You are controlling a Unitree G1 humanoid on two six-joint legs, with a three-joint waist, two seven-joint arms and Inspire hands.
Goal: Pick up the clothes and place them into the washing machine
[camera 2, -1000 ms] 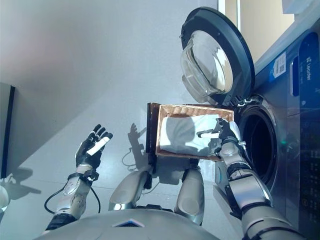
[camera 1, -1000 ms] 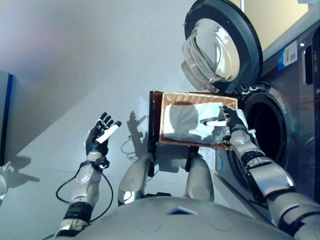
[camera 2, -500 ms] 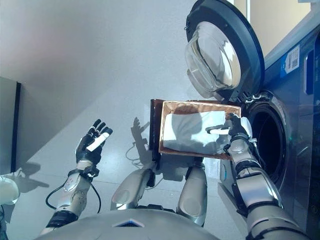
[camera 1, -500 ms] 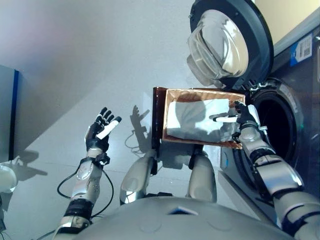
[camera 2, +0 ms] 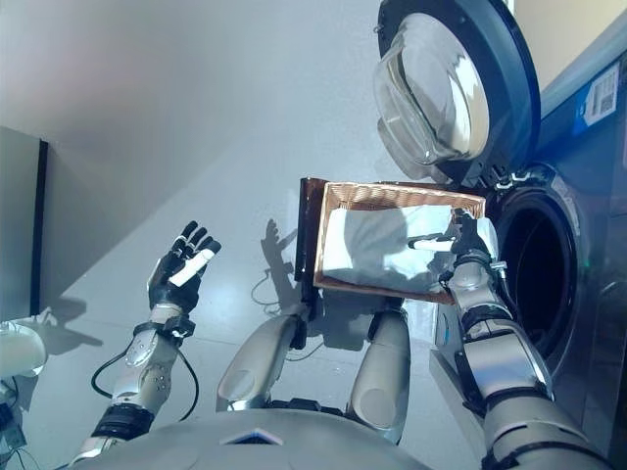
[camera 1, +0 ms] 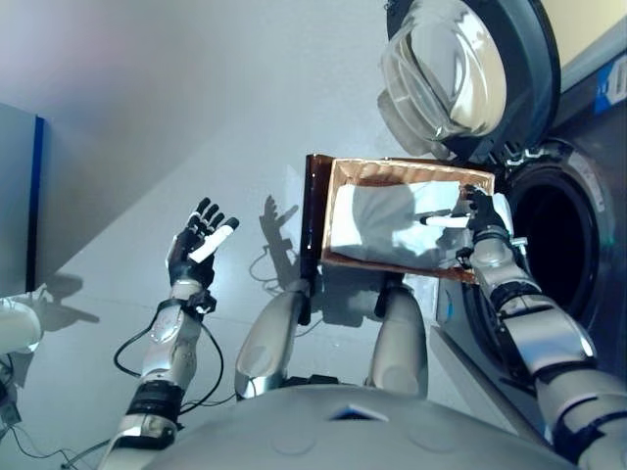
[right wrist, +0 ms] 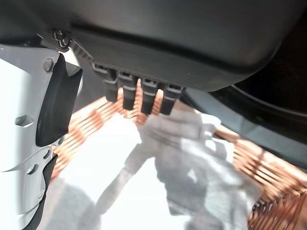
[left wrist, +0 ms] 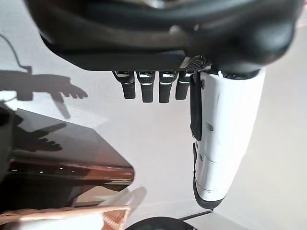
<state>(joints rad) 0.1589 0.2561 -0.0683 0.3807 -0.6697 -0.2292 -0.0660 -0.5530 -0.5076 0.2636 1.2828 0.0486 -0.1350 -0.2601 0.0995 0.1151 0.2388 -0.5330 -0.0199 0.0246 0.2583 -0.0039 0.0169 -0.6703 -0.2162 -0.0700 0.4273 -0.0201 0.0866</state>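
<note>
Nearest the robot, a woven wicker basket (camera 2: pixel 338 284) holds crumpled white clothes (camera 2: pixel 377 245). Over them the right hand (camera 2: pixel 460 235) hovers with fingers spread; the left hand (camera 2: pixel 176 279) is spread too, empty, well apart. Beyond, the washing machine (camera 2: pixel 578 225) stands with its round glass door (camera 2: pixel 451 83) open.

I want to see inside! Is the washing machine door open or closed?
Open. The round door is swung up and away from the washer, and the dark drum hole shows beside the basket.
</note>
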